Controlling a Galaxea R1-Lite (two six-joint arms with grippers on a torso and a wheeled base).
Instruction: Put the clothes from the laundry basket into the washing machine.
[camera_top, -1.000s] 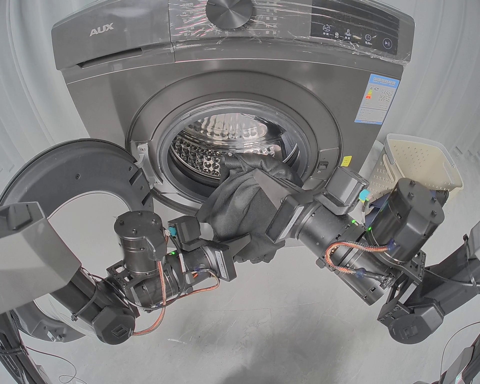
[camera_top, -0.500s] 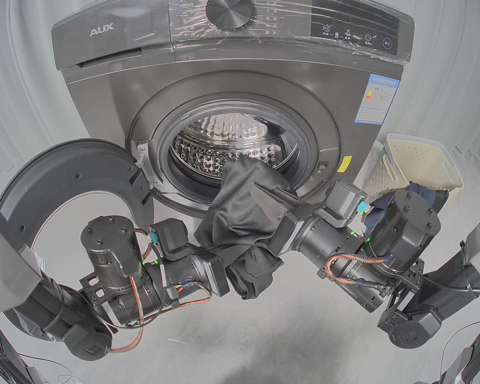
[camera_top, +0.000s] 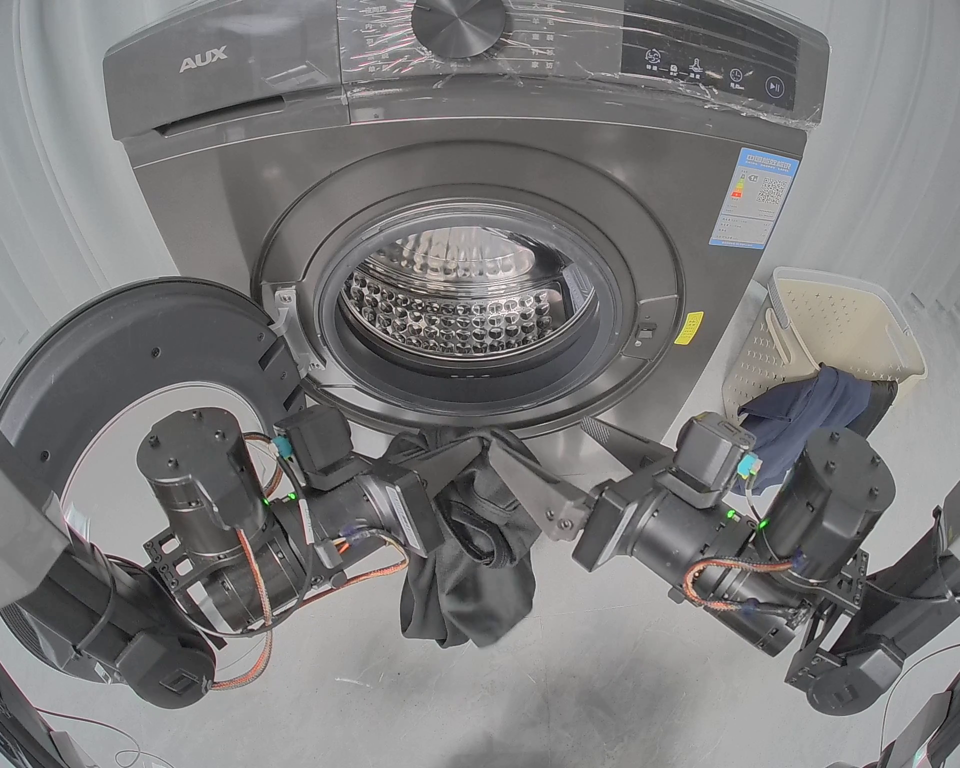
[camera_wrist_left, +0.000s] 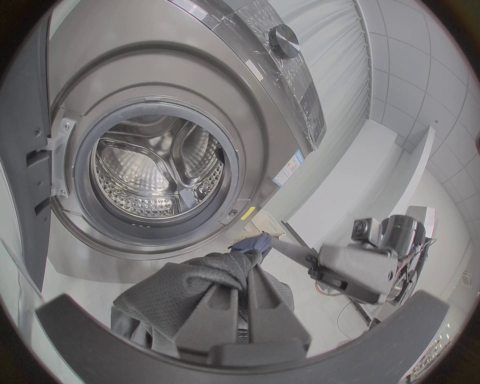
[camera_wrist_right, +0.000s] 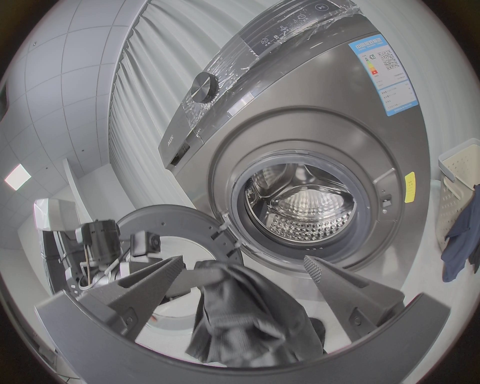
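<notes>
One black garment (camera_top: 465, 590) at lower centre, hanging limp below open washer (camera_top: 250, 200) mouth, outside drum (camera_top: 450, 310). Pinched tight in left gripper (camera_top: 478, 445); right gripper (camera_top: 540, 435) just right of it, spread wide, holding nothing. At right edge, basket (camera_top: 850, 285) with blue cloth (camera_top: 800, 415) over rim.

One washing machine (camera_top: 250, 190), with one round door (camera_top: 130, 340) and one dial (camera_top: 460, 25); one laundry basket (camera_top: 850, 320); three garments, two black garments (camera_top: 470, 580) and one dark blue garment (camera_top: 800, 410); two hands, the left hand (camera_wrist_left: 246, 280) and the right hand (camera_wrist_right: 244, 262); two stickers on the machine's front, one blue label (camera_top: 755, 198) and one small yellow sticker (camera_top: 688, 328); one drum (camera_top: 450, 320) inside the machine.
</notes>
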